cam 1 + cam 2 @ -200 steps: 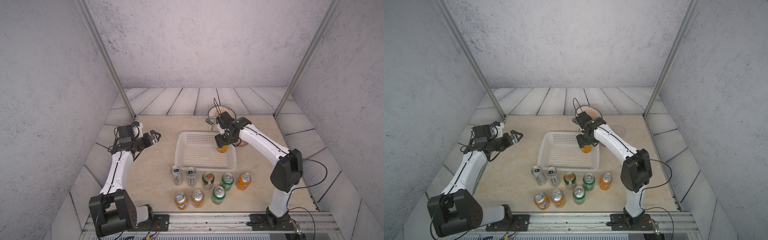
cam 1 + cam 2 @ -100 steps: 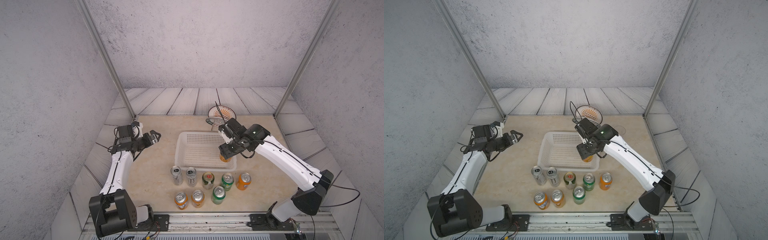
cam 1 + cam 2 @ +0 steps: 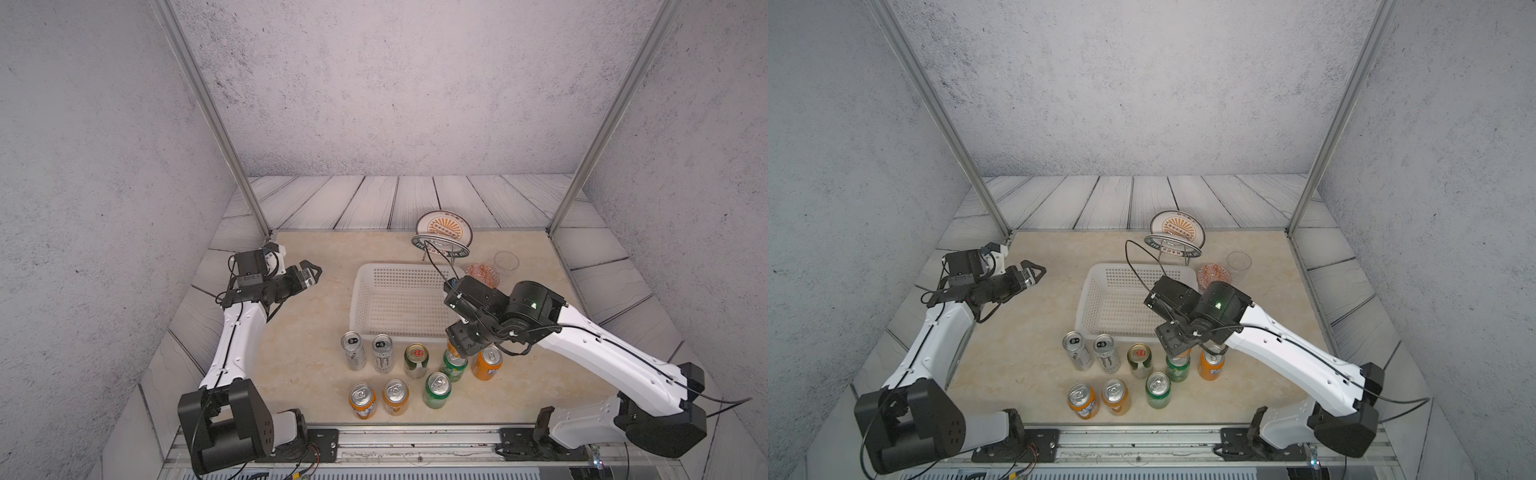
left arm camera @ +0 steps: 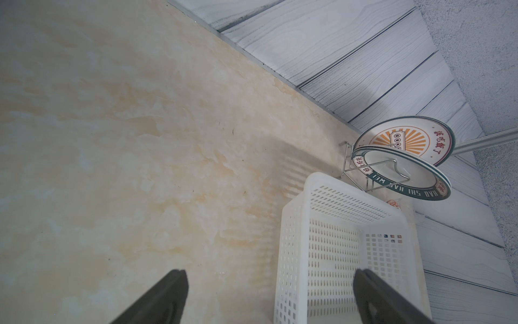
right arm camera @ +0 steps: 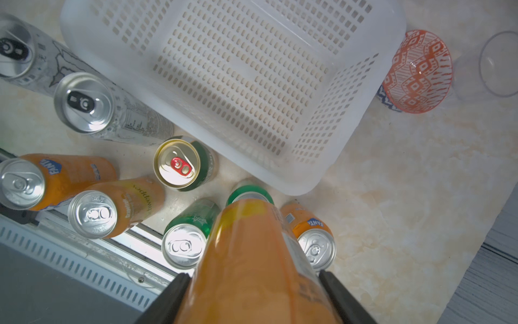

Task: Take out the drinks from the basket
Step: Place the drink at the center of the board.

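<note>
The right gripper (image 3: 461, 349) hides most of the orange can (image 5: 252, 266) it clamps, just off the basket (image 3: 365, 291)'s near right corner, over a half-covered green can (image 3: 454, 365). Seven more cans (image 3: 382, 353) line that near side. The left gripper (image 3: 311, 274) gapes wide, holding nothing, left of the basket. A bowl (image 3: 482, 274) and glass (image 3: 506, 261) sit past its far right corner.

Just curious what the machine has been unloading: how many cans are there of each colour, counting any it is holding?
Orange cans: 4, counting the orange can held in the right gripper
Green cans: 3
Silver-white cans: 2
Total: 9
</note>
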Controlling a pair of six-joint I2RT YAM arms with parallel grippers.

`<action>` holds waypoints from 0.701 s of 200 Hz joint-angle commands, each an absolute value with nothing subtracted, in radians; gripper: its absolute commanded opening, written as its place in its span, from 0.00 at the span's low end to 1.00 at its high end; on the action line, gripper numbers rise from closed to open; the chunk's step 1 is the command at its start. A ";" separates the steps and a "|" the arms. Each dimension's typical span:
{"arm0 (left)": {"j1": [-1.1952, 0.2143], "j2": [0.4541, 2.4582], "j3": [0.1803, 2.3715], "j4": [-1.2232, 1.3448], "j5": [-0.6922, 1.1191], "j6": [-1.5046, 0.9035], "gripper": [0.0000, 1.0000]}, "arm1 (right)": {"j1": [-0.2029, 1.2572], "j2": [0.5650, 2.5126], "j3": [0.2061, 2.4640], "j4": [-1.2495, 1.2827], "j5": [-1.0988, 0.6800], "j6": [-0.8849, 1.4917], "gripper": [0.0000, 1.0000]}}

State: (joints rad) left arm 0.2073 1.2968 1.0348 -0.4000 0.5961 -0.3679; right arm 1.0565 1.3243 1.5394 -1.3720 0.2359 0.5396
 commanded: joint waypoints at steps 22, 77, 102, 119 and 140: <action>0.220 1.307 1.050 -0.394 0.610 -0.373 0.99 | 1.141 1.215 1.449 -1.383 0.282 0.732 0.65; 0.221 1.309 1.050 -0.395 0.608 -0.373 0.99 | 1.221 1.134 1.280 -1.337 0.264 0.890 0.64; 0.222 1.310 1.050 -0.395 0.608 -0.372 0.99 | 1.238 1.105 1.190 -1.294 0.261 0.931 0.64; 0.221 1.309 1.051 -0.396 0.608 -0.373 0.99 | 1.240 1.087 1.125 -1.250 0.264 0.947 0.64; 0.221 1.306 1.049 -0.395 0.605 -0.371 0.99 | 1.239 1.072 1.047 -1.190 0.272 0.964 0.64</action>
State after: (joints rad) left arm 0.2077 1.3010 1.0348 -0.4000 0.5961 -0.3683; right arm 1.2343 1.1152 1.1000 -1.2804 0.2390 0.9104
